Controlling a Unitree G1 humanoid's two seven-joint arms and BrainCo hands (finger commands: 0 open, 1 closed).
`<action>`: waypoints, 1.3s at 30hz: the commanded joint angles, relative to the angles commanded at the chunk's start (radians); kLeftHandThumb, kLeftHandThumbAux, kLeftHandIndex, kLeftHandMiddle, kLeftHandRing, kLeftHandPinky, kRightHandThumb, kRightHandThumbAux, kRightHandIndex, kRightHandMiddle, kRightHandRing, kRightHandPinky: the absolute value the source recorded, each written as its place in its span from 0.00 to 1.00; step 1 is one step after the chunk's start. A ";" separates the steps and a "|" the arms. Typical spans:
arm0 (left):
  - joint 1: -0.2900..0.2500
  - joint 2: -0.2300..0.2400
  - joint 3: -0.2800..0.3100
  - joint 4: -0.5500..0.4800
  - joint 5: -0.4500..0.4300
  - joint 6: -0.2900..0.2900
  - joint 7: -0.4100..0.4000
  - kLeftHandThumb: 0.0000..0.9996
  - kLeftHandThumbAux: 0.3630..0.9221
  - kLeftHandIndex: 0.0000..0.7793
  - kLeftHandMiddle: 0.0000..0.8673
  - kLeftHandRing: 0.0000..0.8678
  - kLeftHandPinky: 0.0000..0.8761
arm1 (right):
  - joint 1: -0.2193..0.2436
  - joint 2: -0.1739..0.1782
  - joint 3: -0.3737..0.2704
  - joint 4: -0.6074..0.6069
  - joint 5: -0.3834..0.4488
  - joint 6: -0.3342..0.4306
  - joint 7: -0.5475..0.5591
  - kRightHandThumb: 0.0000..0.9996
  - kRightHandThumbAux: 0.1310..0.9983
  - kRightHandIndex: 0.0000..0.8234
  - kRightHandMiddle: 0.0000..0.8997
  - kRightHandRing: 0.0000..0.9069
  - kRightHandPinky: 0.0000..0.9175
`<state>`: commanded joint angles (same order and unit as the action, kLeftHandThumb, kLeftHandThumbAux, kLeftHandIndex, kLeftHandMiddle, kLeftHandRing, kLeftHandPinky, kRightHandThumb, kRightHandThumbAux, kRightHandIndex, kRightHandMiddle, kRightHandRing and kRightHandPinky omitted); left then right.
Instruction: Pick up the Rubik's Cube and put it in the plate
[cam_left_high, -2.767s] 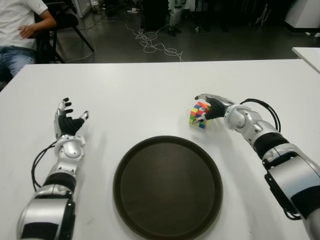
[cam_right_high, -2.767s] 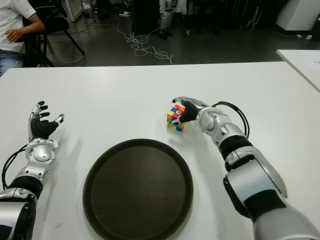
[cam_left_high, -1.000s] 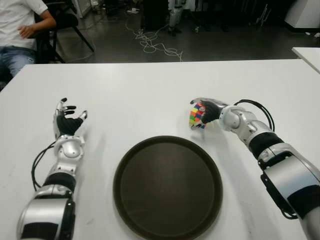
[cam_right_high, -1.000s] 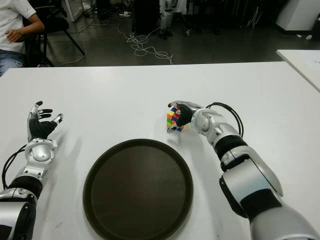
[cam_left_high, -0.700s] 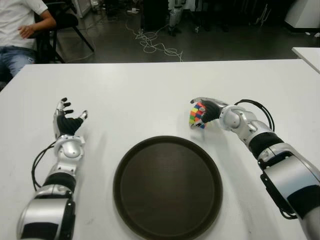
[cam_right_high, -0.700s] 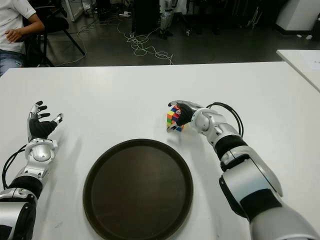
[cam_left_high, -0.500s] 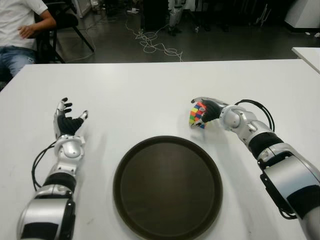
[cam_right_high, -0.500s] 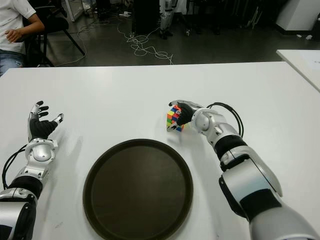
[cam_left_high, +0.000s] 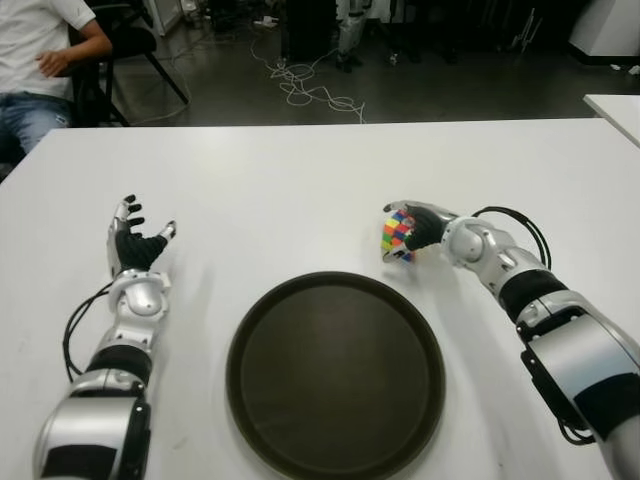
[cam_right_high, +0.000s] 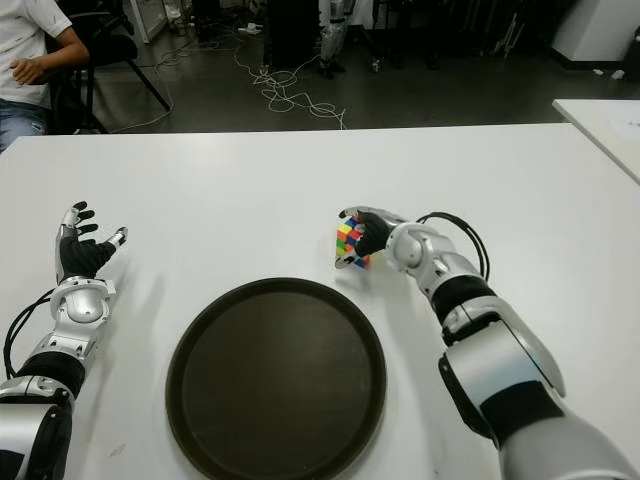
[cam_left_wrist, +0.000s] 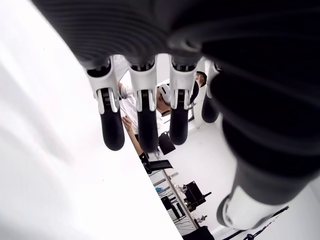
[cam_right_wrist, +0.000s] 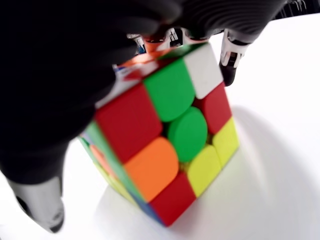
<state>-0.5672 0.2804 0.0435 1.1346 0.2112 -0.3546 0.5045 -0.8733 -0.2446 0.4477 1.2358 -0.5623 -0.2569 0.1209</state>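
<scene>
- Since before, the right hand (cam_left_high: 420, 226) has drawn the glossy Rubik's Cube (cam_left_high: 397, 236) slightly nearer, fingers clasping it at the round dark plate's (cam_left_high: 335, 375) 1 o'clock.
- Left hand (cam_left_high: 134, 245) spread, at 9 o'clock, over smooth white table (cam_left_high: 280, 190).

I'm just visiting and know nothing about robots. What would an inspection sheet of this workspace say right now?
Surface: white table, bare apart from the job's things.
Job's things: Rubik's Cube gripped in the right hand, beyond the plate's far right rim; dark round plate holds nothing.
Clutter: nothing seen.
Hands: right hand closed around the cube; left hand to the left of the plate, fingers spread, holding nothing.
Cables: black cable looped at the right forearm; another cable beside the left forearm; loose cords on the floor.
Surroundings: seated person at far left; second white table at right.
</scene>
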 joint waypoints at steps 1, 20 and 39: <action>0.000 0.000 -0.001 0.000 0.002 0.001 0.001 0.10 0.73 0.16 0.24 0.26 0.30 | 0.000 0.000 0.000 0.000 0.000 0.000 -0.001 0.00 0.62 0.01 0.05 0.04 0.00; -0.004 0.006 -0.016 -0.002 0.016 0.027 0.015 0.11 0.73 0.17 0.23 0.25 0.29 | -0.003 0.004 0.014 0.018 -0.012 0.004 -0.024 0.00 0.59 0.03 0.06 0.04 0.00; 0.000 -0.004 0.012 -0.009 -0.024 0.012 -0.019 0.14 0.72 0.16 0.26 0.29 0.35 | -0.001 0.003 0.014 0.014 -0.004 0.005 -0.011 0.00 0.55 0.04 0.07 0.05 0.01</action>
<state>-0.5674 0.2763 0.0552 1.1254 0.1877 -0.3429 0.4852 -0.8745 -0.2412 0.4612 1.2500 -0.5667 -0.2524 0.1101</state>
